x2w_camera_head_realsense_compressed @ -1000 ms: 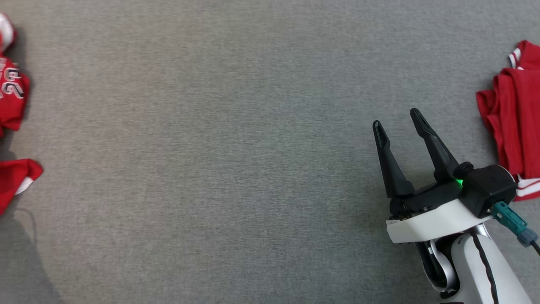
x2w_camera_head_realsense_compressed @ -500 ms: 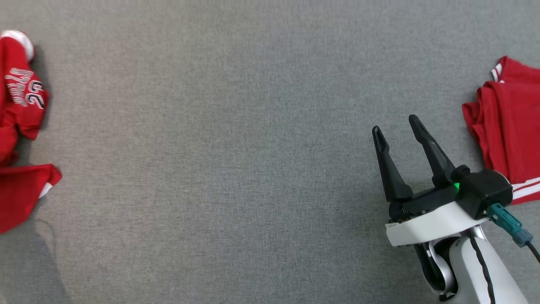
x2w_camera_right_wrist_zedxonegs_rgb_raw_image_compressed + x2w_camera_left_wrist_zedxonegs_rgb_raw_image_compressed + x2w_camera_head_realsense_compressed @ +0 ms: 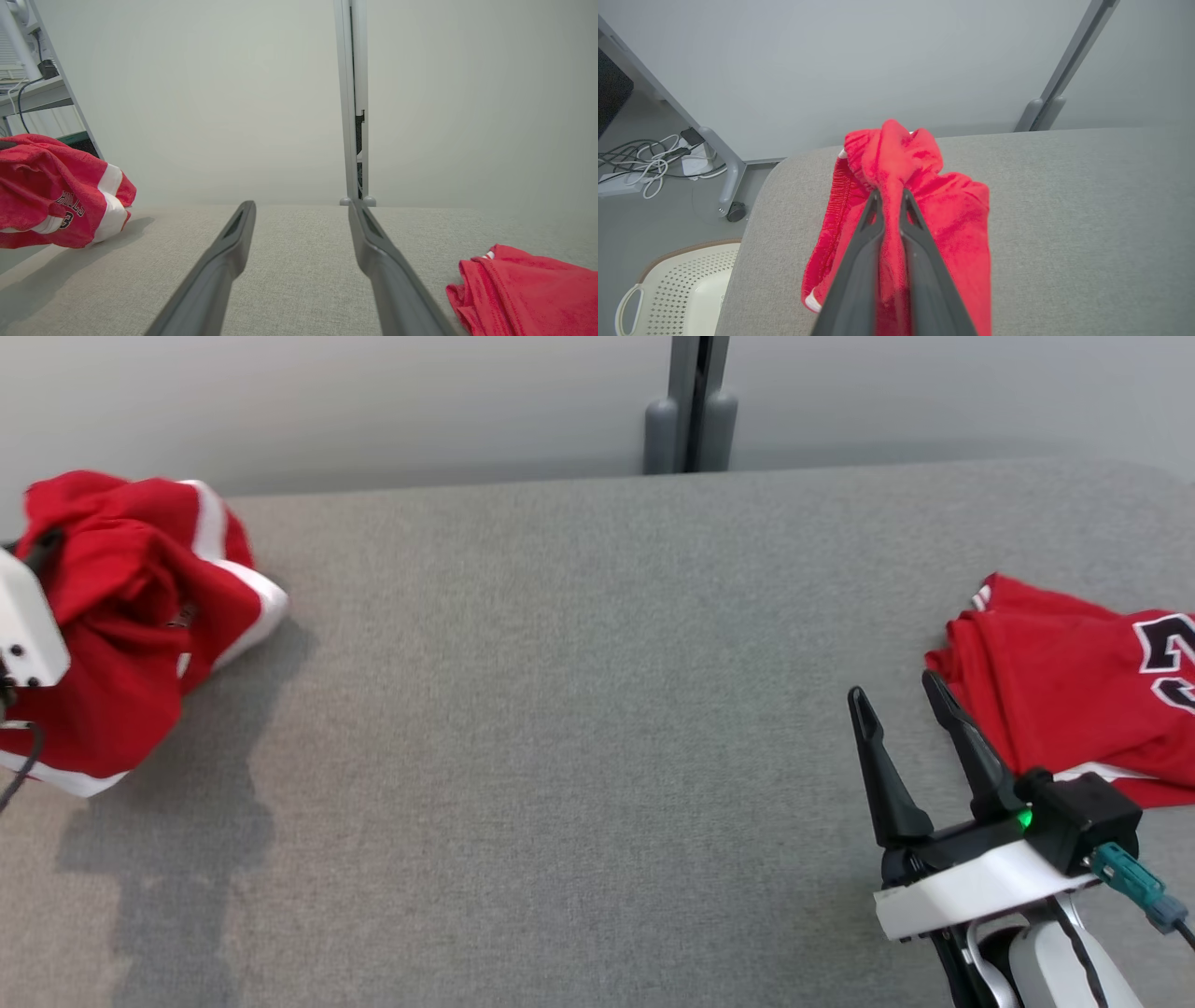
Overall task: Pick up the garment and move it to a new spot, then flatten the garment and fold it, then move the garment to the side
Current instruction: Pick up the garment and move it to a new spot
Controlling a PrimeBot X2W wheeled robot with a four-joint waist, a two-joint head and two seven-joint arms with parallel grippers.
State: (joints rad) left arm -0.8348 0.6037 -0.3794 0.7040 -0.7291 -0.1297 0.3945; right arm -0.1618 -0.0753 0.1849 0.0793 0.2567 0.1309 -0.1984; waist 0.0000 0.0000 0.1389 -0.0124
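Garment (image 3: 121,644): red cloth with white bands and dark lettering, bunched into a heap at the far-left corner of the worktop (image 3: 560,709). A shadow lies on the surface just beside it, and I cannot tell whether its lowest fold rests there.
Left end effector (image 3: 890,193): clamped on the garment. In my left wrist view both dark fingers (image 3: 861,261) are pressed almost together with a ridge of red cloth pinched between them, and the rest drapes to either side.
Right end effector (image 3: 894,689): fingers spread wide with nothing between them. It sits over the near-right part of the worktop, tips pointing toward the far edge, and a green light glows at its base.
Jersey (image 3: 1055,709): a second red piece lying fairly flat near the right edge. It shows part of a dark number outlined in white and a white stripe along its near hem. It is just beside the right end effector, and I can't tell whether the nearer finger touches it.
Worktop: grey fabric surface stretching between the two red pieces, which lie well apart.
Post (image 3: 691,406): grey upright behind the far edge, about midway along it, against a pale wall (image 3: 373,401).
Floor (image 3: 626,210) off the left edge: from the left wrist view I make out a pale perforated basket (image 3: 677,289) with a handle, and a tangle of white and dark cables (image 3: 649,161).
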